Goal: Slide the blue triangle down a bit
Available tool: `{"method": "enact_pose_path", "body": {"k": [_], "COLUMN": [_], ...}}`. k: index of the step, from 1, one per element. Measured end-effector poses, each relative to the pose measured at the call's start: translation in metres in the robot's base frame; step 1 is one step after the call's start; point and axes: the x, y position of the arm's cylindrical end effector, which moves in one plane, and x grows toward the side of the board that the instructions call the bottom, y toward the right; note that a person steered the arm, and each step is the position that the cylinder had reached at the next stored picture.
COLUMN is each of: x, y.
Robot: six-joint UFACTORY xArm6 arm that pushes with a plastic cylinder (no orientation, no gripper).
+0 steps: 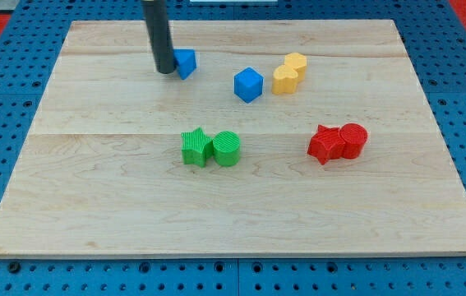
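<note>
The blue triangle [186, 62] lies near the view's top, left of centre, on the wooden board [93, 181]. My tip [165, 71] stands right against the triangle's left side, touching or nearly touching it, and the dark rod hides part of that side. A blue cube [248, 84] sits to the right of the triangle and a little lower.
Two yellow blocks [289, 73] sit together right of the blue cube. A green star [195, 147] and a green cylinder [226, 148] touch at the board's middle. A red star [325, 144] and a red cylinder [352, 140] touch at the right.
</note>
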Motion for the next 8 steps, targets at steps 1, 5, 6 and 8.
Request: {"method": "enact_pose_path", "body": {"k": [1,5,6,8], "x": [-0.006,-0.090,-0.073,-0.052], "y": [0.028,0.045,0.046,0.043]}}
